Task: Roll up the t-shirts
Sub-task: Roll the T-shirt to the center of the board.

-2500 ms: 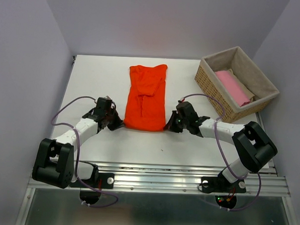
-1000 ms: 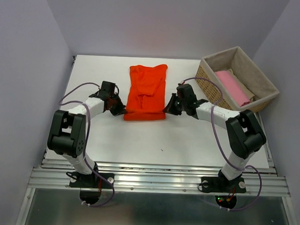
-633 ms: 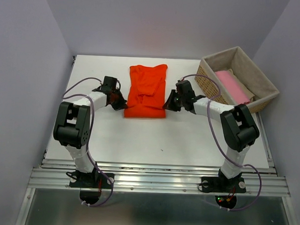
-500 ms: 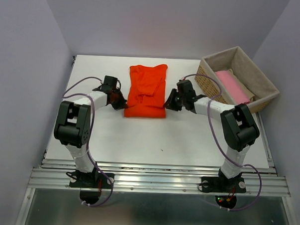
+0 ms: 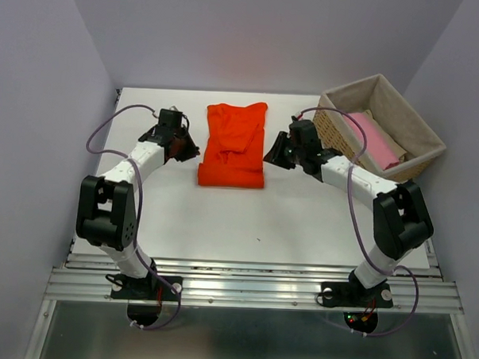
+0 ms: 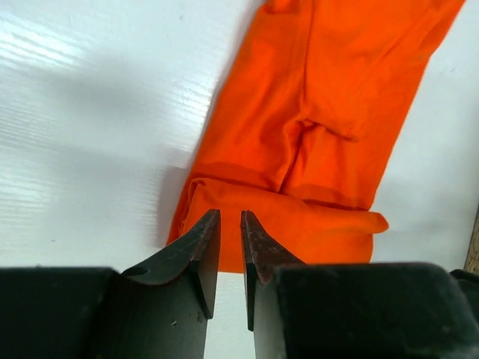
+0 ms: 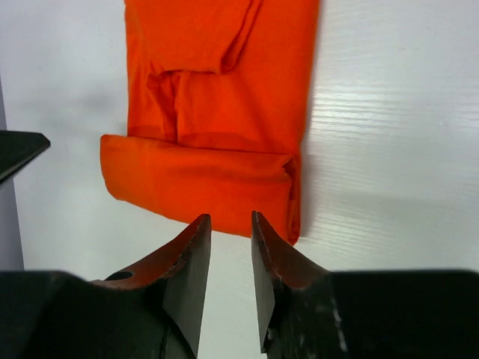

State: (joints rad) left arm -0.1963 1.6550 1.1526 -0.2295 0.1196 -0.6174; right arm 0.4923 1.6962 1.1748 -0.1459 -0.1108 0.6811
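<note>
The orange-red t-shirt lies folded into a long strip on the white table, its near end rolled over into a short roll. My left gripper hovers just left of the strip, jaws slightly apart and empty; in the left wrist view the gripper is above the roll. My right gripper hovers just right of the strip, slightly apart and empty; in the right wrist view the gripper is above the roll. A pink t-shirt and a beige one lie in the basket.
The wicker basket with grey lining stands at the back right, close behind my right arm. Purple-grey walls close in the table at the back and both sides.
Both grippers carried the shirt's near hem away from me, rolling it over, then let go and lifted back beside the strip. The shirt now looks shorter, with a roll at its near end.
</note>
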